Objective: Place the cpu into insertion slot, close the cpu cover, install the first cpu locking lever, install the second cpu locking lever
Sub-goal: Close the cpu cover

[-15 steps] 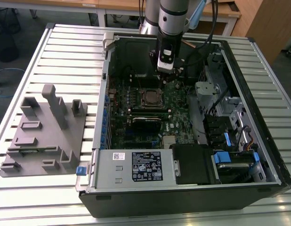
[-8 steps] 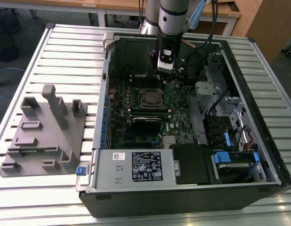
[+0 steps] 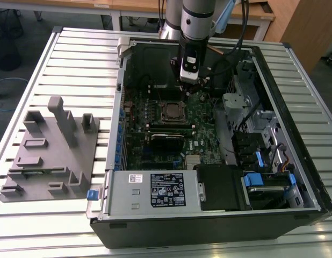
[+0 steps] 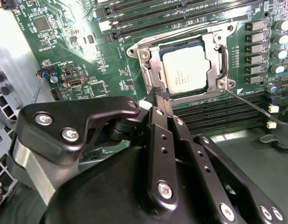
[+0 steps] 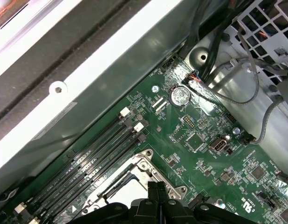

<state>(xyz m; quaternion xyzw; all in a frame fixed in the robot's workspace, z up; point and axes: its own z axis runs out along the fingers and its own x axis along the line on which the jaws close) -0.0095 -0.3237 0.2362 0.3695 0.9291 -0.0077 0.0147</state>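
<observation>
Cpu (image 4: 187, 67), a flat silver-grey square chip, sits under the silvery metal cpu cover (image 4: 215, 51). The black tool (image 4: 161, 93), narrow and empty, touches its edge. The first lever step seems in hand, and it calls for a steady press.

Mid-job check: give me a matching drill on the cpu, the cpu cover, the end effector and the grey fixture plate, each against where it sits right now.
Things:
1. cpu
2. cpu cover
3. end effector
4. grey fixture plate

Places:
A. on the slatted table, at the exterior view's left of the computer case
B. tip at a corner of the metal frame
C. lowered flat, framing the chip
D. silver top showing through the square window

Pairs: 1-D, 2-C, 3-B, 4-A
</observation>
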